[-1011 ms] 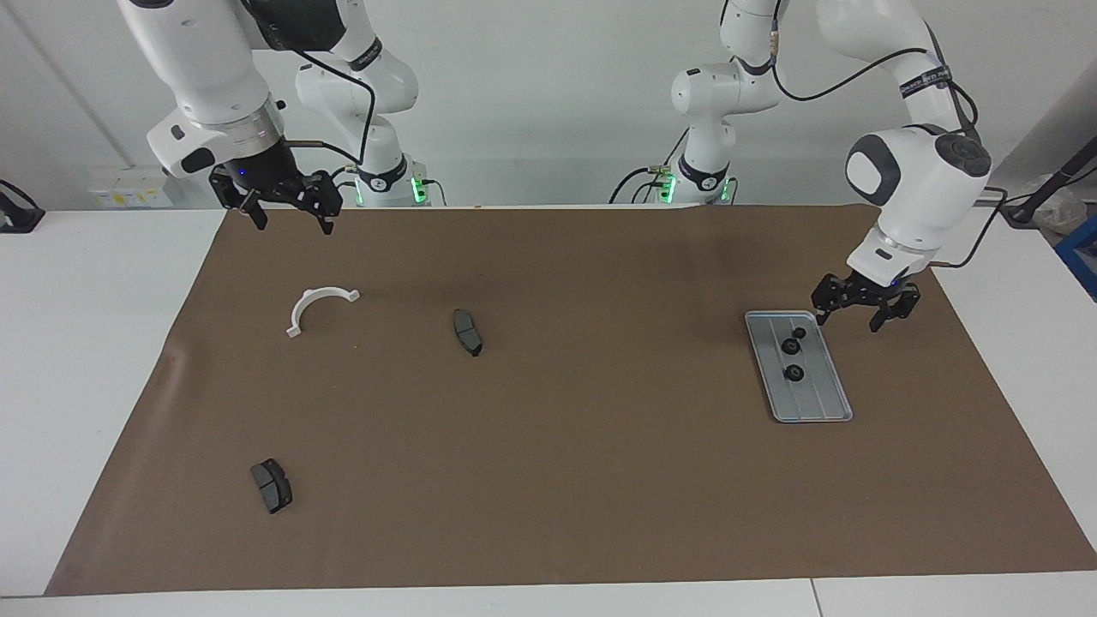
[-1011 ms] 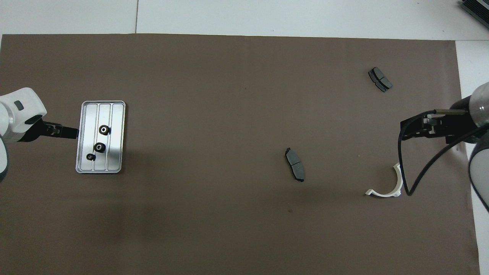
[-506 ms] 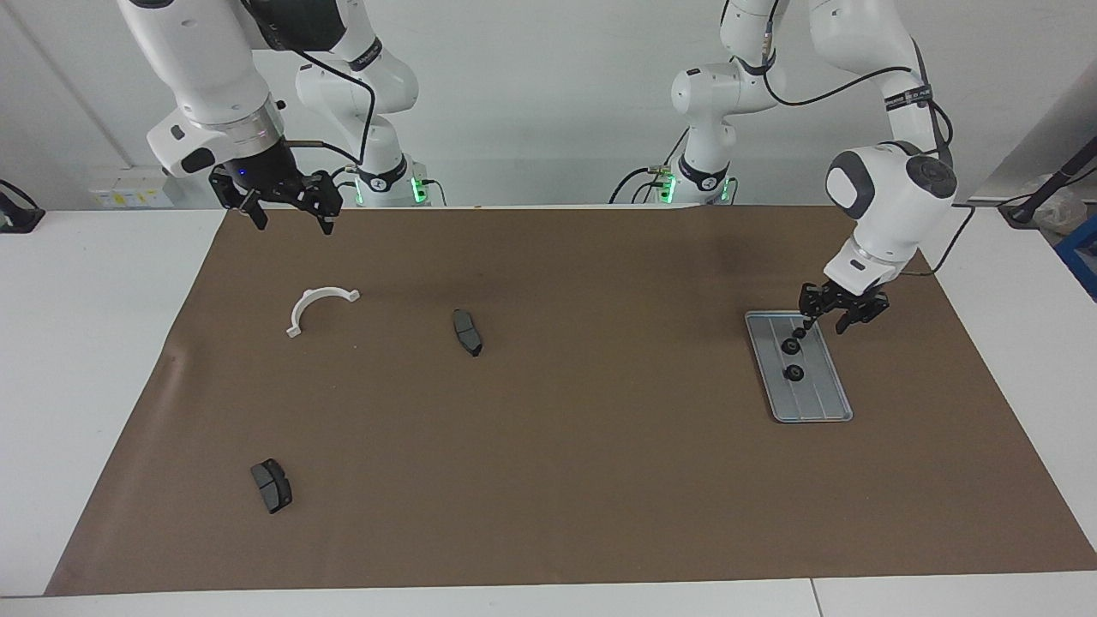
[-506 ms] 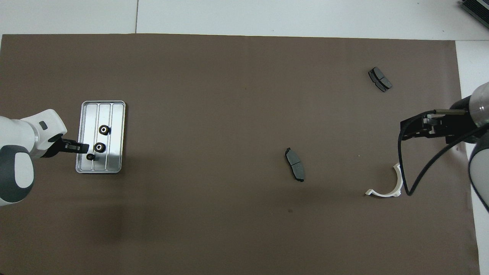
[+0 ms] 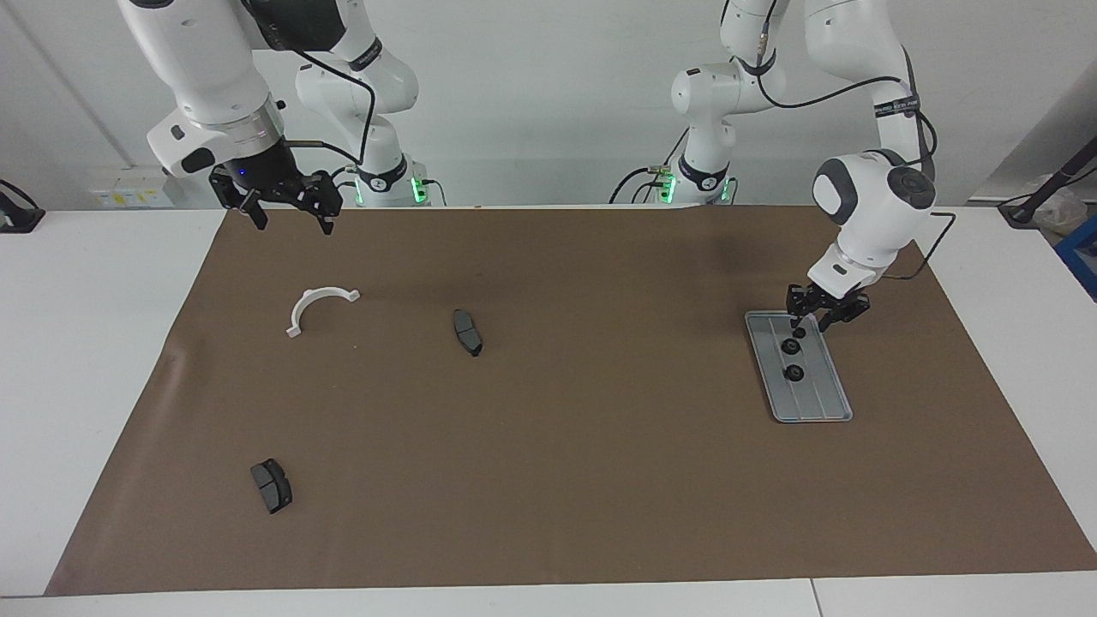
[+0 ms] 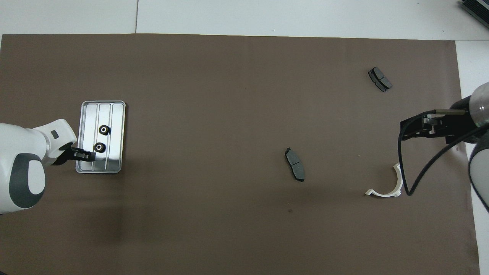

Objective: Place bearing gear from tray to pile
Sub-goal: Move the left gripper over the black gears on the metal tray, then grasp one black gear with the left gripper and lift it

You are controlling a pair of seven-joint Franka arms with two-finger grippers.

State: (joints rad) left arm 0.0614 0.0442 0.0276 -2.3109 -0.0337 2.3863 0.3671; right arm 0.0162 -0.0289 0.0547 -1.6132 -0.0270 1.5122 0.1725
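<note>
While the left gripper (image 5: pixel 810 319) was closing on a small black bearing gear (image 5: pixel 799 332) in the ridged grey-blue metal tray (image 5: pixel 818 403) at frame right, two gears (image 5: pixel 790 346) lay beside it. The right gripper (image 5: pixel 287 214) waited, spread, upper left.

Tray (image 6: pixel 114 137) at left arm's end of brown mat (image 6: pixel 229 114), 2 black gears (image 6: pixel 100 147) showing in it. Left gripper (image 6: pixel 88 156) over tray's near corner, covering 3rd spot. Right gripper (image 6: pixel 410 129) waits over mat, right arm's end. Pile: white bracket (image 6: pixel 386 187), 2 brake pads (image 6: pixel 295 164), well apart.
</note>
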